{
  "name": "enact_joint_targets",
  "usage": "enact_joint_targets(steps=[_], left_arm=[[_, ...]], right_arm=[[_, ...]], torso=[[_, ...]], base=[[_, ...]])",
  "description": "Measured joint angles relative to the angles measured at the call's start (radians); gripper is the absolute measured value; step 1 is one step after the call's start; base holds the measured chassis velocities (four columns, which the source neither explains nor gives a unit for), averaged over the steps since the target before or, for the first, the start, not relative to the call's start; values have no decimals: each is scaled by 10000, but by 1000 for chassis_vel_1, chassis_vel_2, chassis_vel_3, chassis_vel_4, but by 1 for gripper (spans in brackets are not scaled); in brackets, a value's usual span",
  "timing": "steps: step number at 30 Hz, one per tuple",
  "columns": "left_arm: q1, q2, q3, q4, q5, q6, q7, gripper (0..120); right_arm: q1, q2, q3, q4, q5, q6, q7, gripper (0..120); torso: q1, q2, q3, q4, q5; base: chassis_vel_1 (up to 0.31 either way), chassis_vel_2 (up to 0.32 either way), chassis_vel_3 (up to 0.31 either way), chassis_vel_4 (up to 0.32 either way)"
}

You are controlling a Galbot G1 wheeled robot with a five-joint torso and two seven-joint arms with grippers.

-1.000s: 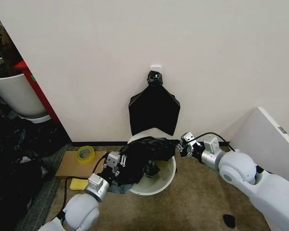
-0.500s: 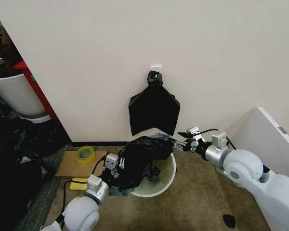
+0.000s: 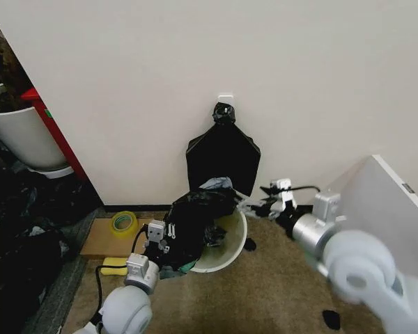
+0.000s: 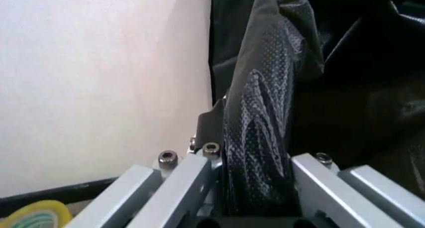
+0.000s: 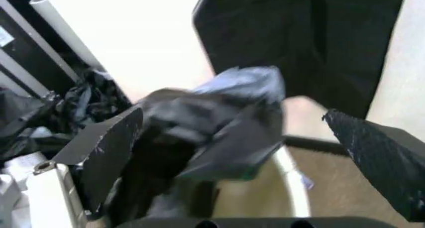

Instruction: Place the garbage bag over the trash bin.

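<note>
One side of the garbage bag (image 3: 195, 216) is clamped in my left hand (image 3: 157, 240) at the trash bin (image 3: 226, 254) rim; my right hand (image 3: 259, 204), open beside it, should grip the far edge before stretching.

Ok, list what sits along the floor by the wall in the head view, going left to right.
Yellow tape roll on the cardboard piece → left gripper → garbage bag → trash bin → right gripper.
</note>
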Motion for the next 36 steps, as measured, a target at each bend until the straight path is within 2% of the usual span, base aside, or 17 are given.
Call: enact_joint_targets(steps=[4, 9, 15, 19, 21, 25, 30, 34, 36], left_arm=[[-72, -74, 175, 8, 11, 19, -21, 1], [-132, -77, 250, 2, 42, 62, -11, 1], [-104, -56, 246, -9, 181, 66, 28, 1], [-76, -64, 235, -40, 250, 76, 63, 1], [-76, -62, 231, -40, 250, 76, 65, 1], [-83, -56, 215, -52, 246, 80, 80, 1], [-84, -68, 200, -52, 235, 81, 86, 1], [-75, -55, 175, -54, 151, 83, 87, 1], [-76, -64, 164, -54, 109, 87, 87, 1]], right_arm=[[-576, 535, -287, 179, -209, -227, 72, 100], [-712, 1241, -714, -388, -389, -476, 189, 100], [-585, 1593, -1081, -863, -618, -546, 300, 95], [-417, 1847, -1346, -1211, -725, -582, 332, 74], [-408, 1872, -1365, -1256, -734, -583, 344, 71], [-410, 1974, -1369, -1404, -786, -569, 405, 53], [-441, 1992, -1315, -1473, -894, -546, 487, 41], [-565, 1953, -1263, -1590, -1377, -484, 431, 19], [-590, 1937, -1253, -1604, -1465, -475, 387, 16]], torso=[[0, 0, 0, -2, -3], [0, 0, 0, -1, -1], [0, 0, 0, 0, -1], [0, 0, 1, 0, -2], [0, 0, 1, 0, -1], [0, 0, 1, 0, -1], [0, 0, 1, 0, -1], [0, -3, 1, 0, -1], [0, -2, 1, 0, 0]], base=[[0, 0, 0, 0], [0, 0, 0, 0], [0, 0, 0, 0], [0, 0, 0, 0], [0, 0, 0, 0], [0, 0, 0, 0], [0, 0, 0, 0], [0, 0, 0, 0], [0, 0, 0, 0]])
